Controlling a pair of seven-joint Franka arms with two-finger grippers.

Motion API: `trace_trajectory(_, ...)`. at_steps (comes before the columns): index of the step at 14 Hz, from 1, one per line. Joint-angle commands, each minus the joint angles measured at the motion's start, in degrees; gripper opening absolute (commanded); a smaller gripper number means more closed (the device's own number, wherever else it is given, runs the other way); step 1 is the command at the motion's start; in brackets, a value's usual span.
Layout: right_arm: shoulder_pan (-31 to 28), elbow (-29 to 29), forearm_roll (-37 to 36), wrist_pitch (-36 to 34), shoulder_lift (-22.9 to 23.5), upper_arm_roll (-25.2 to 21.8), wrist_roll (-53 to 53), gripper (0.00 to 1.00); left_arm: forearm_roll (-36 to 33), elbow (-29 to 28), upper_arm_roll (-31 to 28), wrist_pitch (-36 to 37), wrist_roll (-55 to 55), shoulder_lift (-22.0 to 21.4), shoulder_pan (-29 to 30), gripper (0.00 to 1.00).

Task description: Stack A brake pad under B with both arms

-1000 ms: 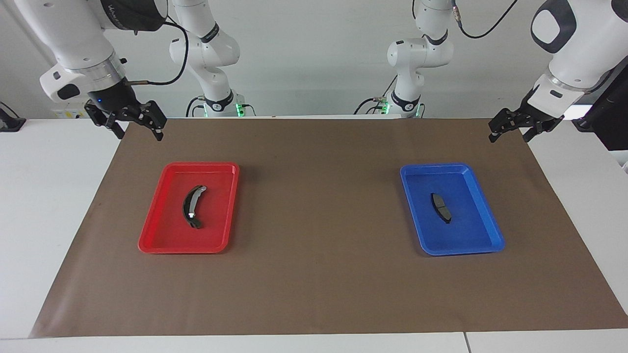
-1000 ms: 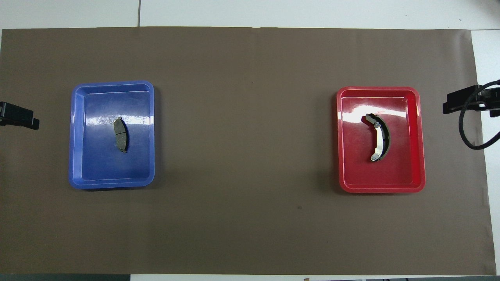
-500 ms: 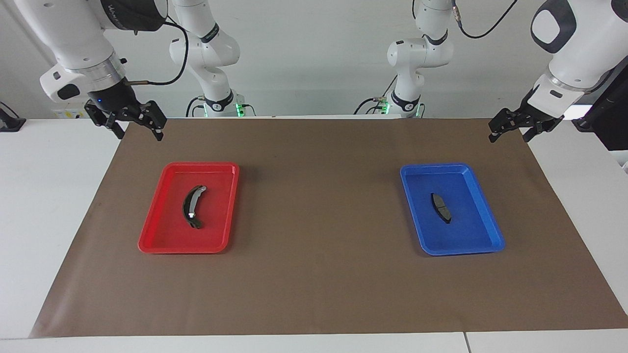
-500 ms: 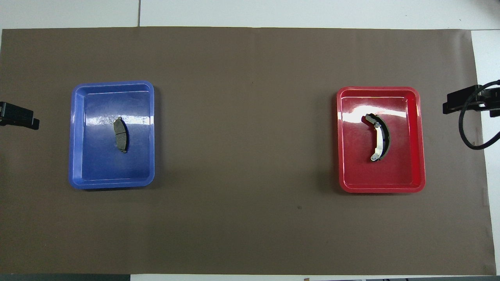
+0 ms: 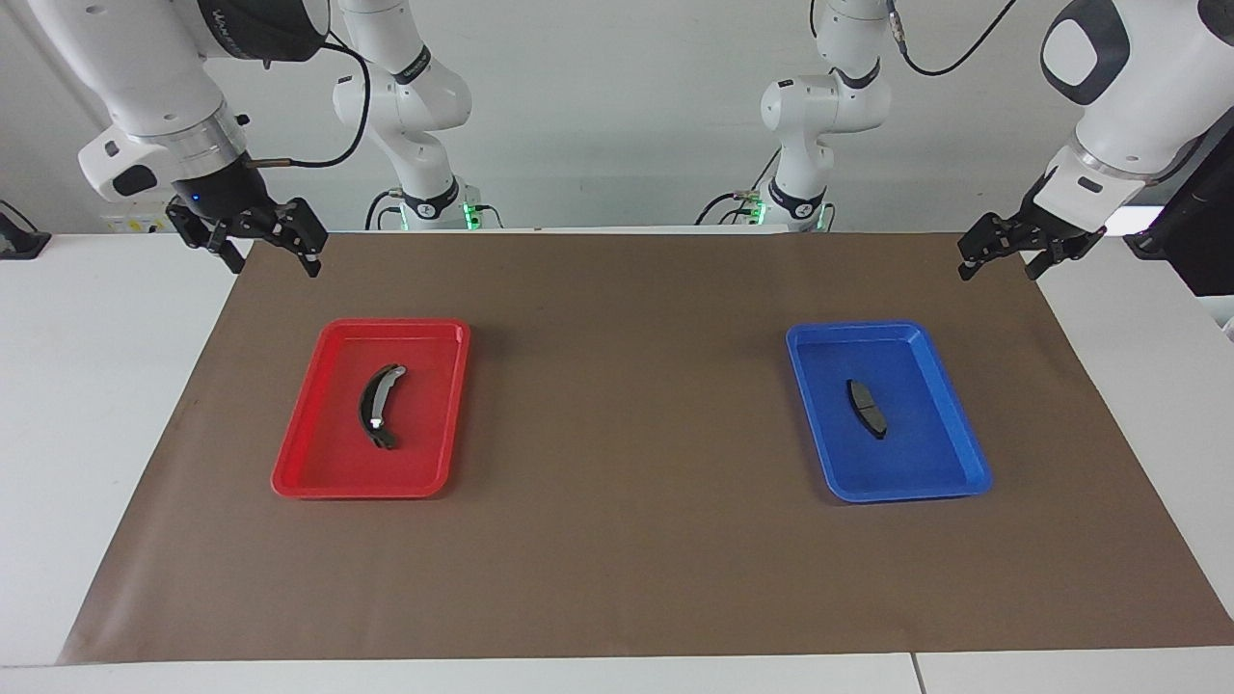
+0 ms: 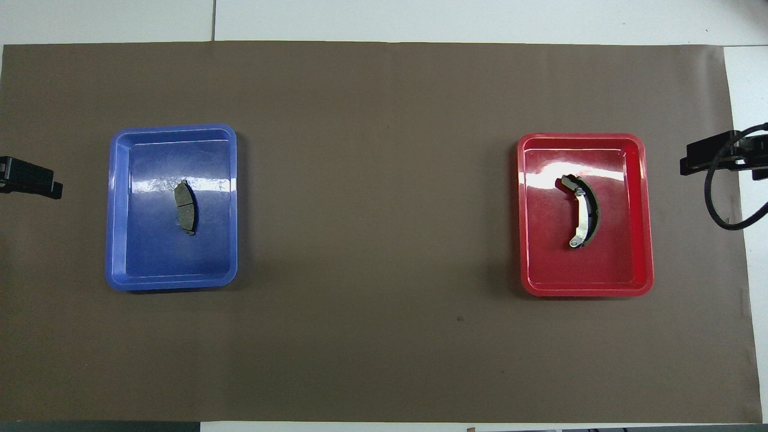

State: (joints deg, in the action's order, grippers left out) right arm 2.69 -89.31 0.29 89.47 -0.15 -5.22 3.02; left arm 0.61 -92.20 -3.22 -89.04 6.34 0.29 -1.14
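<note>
The A brake pad (image 5: 867, 408) (image 6: 185, 207), short, flat and dark grey, lies in the blue tray (image 5: 916, 453) (image 6: 150, 252) toward the left arm's end. B (image 5: 377, 406) (image 6: 583, 210), a long curved black piece with a pale silver band, lies in the red tray (image 5: 333, 453) (image 6: 618, 258) toward the right arm's end. My left gripper (image 5: 998, 273) hangs open over the mat's side edge by the blue tray, holding nothing. Over the mat's side edge by the red tray my right gripper (image 5: 274, 265) is open and empty too. The overhead view shows only one finger (image 6: 30, 178) of the left and one finger (image 6: 711, 157) of the right.
A brown mat (image 5: 617, 540) (image 6: 384, 336) covers most of the white table and carries both trays, which sit far apart. A black cable (image 6: 723, 204) loops by the right gripper. Two more white arms (image 5: 415, 106) stand at the robots' edge of the table.
The left gripper has edged very slightly toward the blue tray. Nothing else has moved.
</note>
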Motion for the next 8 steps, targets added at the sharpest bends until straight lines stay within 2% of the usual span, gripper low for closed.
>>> trace_trajectory(1, -0.23, -1.13, -0.02, 0.79, -0.73, 0.3, -0.38, 1.0, -0.34, -4.11, 0.23, -3.85, -1.07, -2.22, -0.53, 0.99)
trace_trajectory(4, -0.23, -1.13, -0.02, 0.79, -0.73, 0.3, -0.38, 1.0, -0.34, -10.16, 0.23, -11.3, -3.6, -3.01, -2.62, 0.99)
trace_trajectory(8, -0.23, -1.13, -0.02, 0.79, -0.73, 0.3, -0.29, 1.0, -0.34, -21.59, 0.32, -28.61, -9.5, -1.09, -5.45, 0.97)
